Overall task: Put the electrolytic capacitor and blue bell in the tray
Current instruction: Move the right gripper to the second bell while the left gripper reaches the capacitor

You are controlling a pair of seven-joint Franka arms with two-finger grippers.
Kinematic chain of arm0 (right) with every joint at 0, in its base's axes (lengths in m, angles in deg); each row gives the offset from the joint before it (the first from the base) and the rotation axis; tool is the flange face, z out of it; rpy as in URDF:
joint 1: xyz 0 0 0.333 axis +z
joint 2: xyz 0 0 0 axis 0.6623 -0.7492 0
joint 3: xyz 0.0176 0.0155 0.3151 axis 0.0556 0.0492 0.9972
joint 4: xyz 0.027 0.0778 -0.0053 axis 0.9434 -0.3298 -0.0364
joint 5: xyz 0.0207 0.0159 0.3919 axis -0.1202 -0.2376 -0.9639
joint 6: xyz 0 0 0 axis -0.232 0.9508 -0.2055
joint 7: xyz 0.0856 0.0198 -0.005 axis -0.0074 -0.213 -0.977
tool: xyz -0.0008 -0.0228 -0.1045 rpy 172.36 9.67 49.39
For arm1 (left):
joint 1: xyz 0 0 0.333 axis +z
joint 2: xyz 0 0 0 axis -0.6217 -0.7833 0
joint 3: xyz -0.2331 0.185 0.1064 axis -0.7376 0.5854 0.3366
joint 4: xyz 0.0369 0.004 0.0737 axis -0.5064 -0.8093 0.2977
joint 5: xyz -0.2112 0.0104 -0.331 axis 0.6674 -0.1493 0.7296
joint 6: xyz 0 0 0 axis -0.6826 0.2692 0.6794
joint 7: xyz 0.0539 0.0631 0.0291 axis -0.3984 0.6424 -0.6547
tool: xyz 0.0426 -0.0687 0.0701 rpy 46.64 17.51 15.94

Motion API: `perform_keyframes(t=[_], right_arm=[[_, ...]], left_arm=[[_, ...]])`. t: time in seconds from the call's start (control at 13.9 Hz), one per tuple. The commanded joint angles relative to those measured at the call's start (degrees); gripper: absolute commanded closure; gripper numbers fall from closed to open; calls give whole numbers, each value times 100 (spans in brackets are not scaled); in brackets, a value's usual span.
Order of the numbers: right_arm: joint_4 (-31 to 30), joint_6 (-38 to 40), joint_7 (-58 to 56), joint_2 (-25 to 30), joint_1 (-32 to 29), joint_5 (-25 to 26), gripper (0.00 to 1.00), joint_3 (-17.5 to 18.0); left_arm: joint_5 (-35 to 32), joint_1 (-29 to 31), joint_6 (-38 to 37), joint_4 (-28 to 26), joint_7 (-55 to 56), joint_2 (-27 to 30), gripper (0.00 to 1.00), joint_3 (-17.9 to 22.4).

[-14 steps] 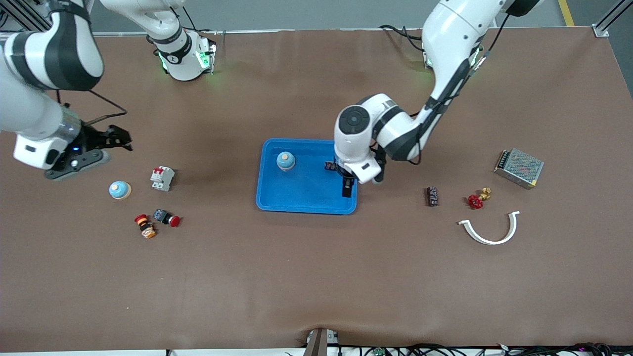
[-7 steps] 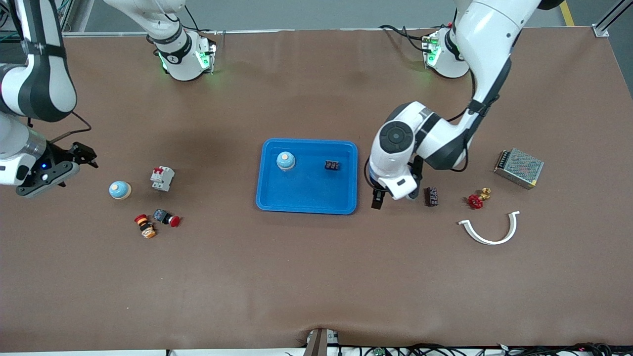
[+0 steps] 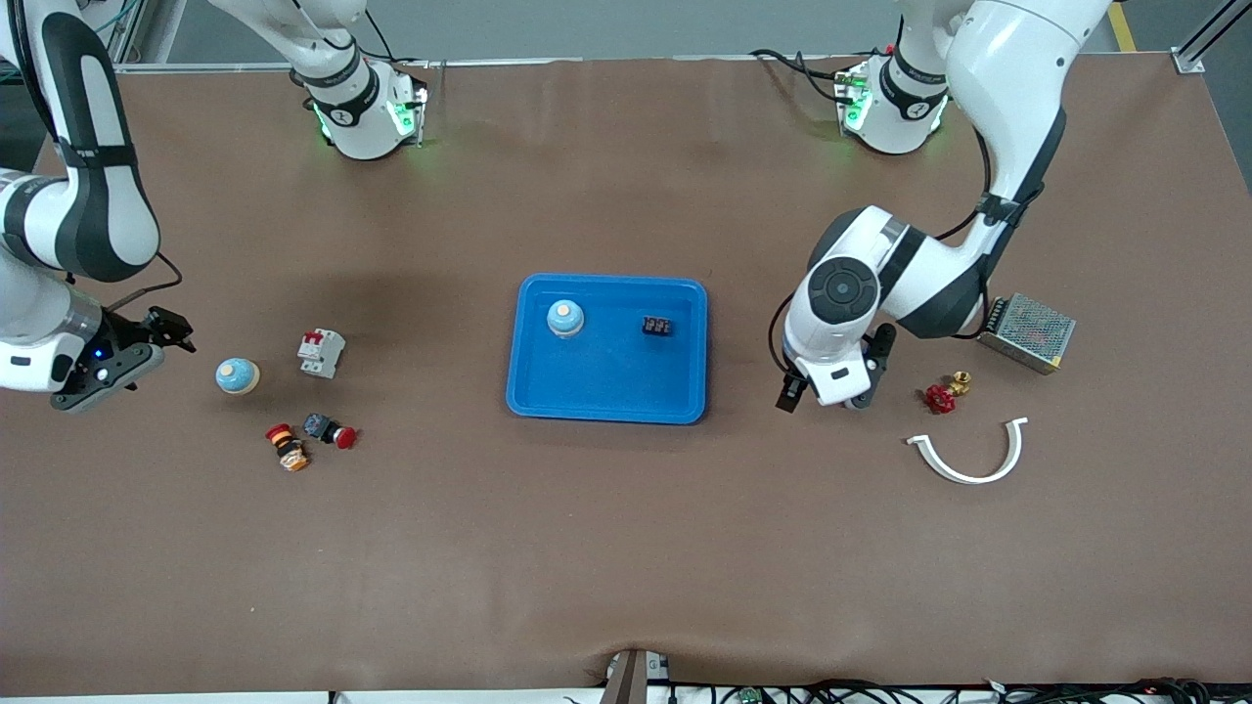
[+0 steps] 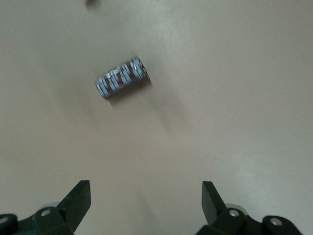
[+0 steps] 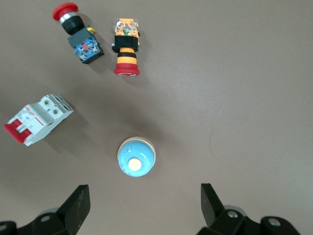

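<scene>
The right gripper (image 3: 166, 337) hangs with fingers wide and empty over the table beside a loose round blue bell (image 3: 237, 375). The shallow bright-blue plastic tray (image 3: 606, 403) mid-table holds a second blue bell (image 3: 565, 318) and a small dark striped electrolytic capacitor (image 3: 657, 326). The left gripper (image 3: 822, 391), spread wide and empty, hovers over another striped capacitor (image 4: 121, 78) toward the left arm's end.

Bright-blue tray (image 3: 606, 396), light-blue bell (image 3: 565, 317) with tan top, dark capacitor (image 3: 656, 326), white-and-red circuit breaker (image 3: 321, 352), red valve handle (image 3: 939, 398), white curved bracket (image 3: 968, 456), brown table (image 3: 626, 548)
</scene>
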Motion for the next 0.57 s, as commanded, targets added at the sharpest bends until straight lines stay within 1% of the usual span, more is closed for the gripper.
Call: perform_keyframes(t=[0.0,0.14,0.29,0.5], right_arm=[[-351,-435,-66,-1,-155,142,0,125],[-527,-673,-75,-10,-155,150,0,116],[-677,-850,-75,-36,-172,150,0,125],[-695,-1086,-231,-299,-338,142,0,125]], left_arm=[[125,352,-105,-615,-1025,566,0,-84],[125,449,-105,-835,-1650,717,0,-84],[125,546,-96,-845,-2107,735,0,-84],[134,844,44,-915,-3090,735,0,-102]])
